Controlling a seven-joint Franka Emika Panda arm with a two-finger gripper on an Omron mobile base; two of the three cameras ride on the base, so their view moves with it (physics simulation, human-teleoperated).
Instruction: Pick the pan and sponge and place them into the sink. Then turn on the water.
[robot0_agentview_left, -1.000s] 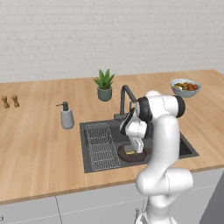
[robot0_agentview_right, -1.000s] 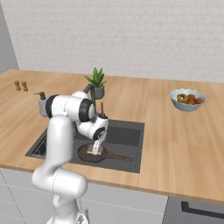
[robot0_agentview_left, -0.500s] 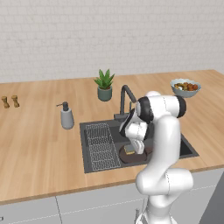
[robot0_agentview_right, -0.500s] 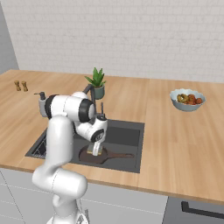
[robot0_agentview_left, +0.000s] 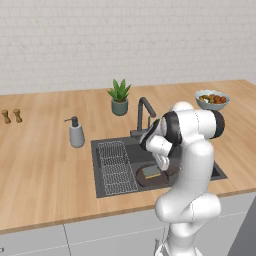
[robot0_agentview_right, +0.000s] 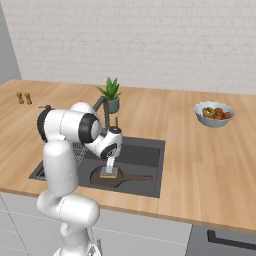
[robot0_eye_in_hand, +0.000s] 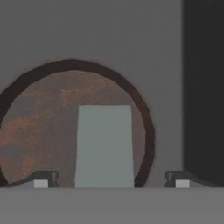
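The end effector (robot0_eye_in_hand: 109, 183) hangs over the sink (robot0_agentview_right: 145, 152) with its fingers apart, one tip at each side of the sponge (robot0_eye_in_hand: 105, 146) and neither touching it in the hand view. The sponge (robot0_agentview_right: 109, 173) lies flat in the pan (robot0_agentview_right: 107, 179), grey-green side up, a little toward the pan's rim farthest from the robot; in the hand view its long sides run straight away from the camera between the fingertips. The pan (robot0_agentview_left: 152, 176) sits on the sink's floor in the front part of the basin, to the right of the wire rack (robot0_agentview_left: 116, 167) in the left base view. Its handle (robot0_agentview_right: 140, 177) lies flat along the basin's front wall and points to the robot's right. The arm rises from the base, bends at a dark elbow well above the tabletop (robot0_agentview_right: 200, 160), and turns the wrist down so the end effector (robot0_agentview_right: 109, 167) points nearly straight into the basin, just above the sponge. The faucet (robot0_agentview_left: 144, 112) stands at the sink's back edge, close behind the wrist. A potted plant (robot0_agentview_left: 119, 96) is behind the faucet, a soap dispenser (robot0_agentview_left: 75, 133) to the sink's left, a bowl of fruit (robot0_agentview_right: 214, 113) well off to the right, and two small shakers (robot0_agentview_left: 11, 116) far left.
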